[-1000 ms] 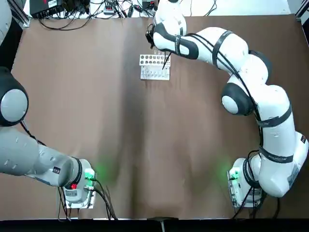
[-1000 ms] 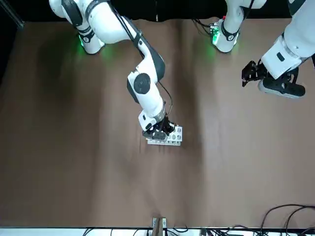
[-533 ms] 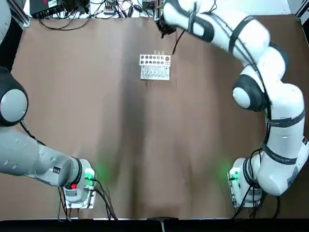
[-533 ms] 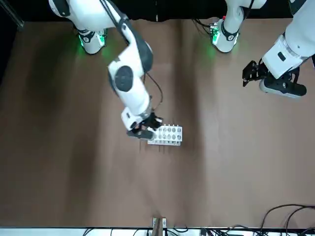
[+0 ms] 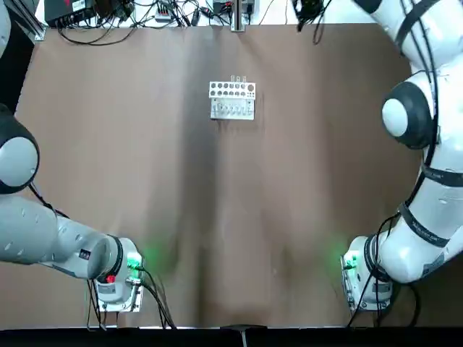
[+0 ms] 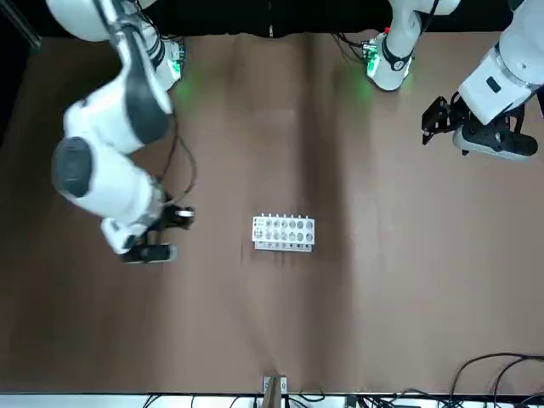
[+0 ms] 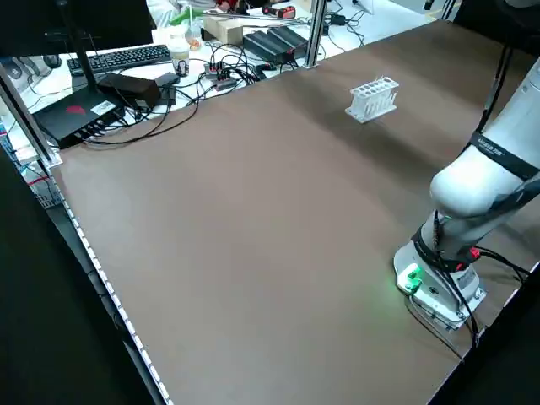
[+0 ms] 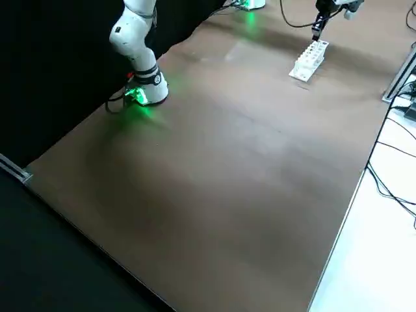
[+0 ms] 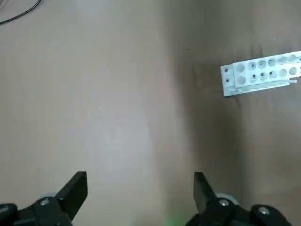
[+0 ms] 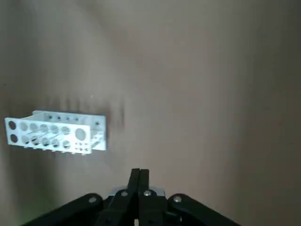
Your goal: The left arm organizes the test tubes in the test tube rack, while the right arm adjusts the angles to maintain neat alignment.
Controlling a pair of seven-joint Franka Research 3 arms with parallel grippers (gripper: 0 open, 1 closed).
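Observation:
The white test tube rack (image 5: 231, 100) stands on the brown table toward the far side, also shown in the front view (image 6: 284, 232) and left side view (image 7: 373, 97). Thin clear test tubes (image 5: 237, 78) rise from its far row, barely visible. The right arm's gripper (image 10: 139, 175) is shut with nothing between its fingers. It hangs well to the rack's right, near the table's far edge (image 6: 174, 218). The left arm's gripper (image 9: 138, 186) is open and empty, held high over the table's left side (image 6: 435, 119), far from the rack (image 9: 261, 73).
Both arm bases with green lights (image 5: 130, 264) (image 5: 354, 264) sit at the near edge. Beyond the far edge lie cables, black boxes (image 7: 80, 114), a keyboard (image 7: 126, 57) and a metal post (image 5: 236, 14). Wide bare tabletop (image 5: 217, 217) surrounds the rack.
The right gripper has left the rack, where it was a second ago, and swung away to the robot's right along the far edge. The left arm has barely moved.

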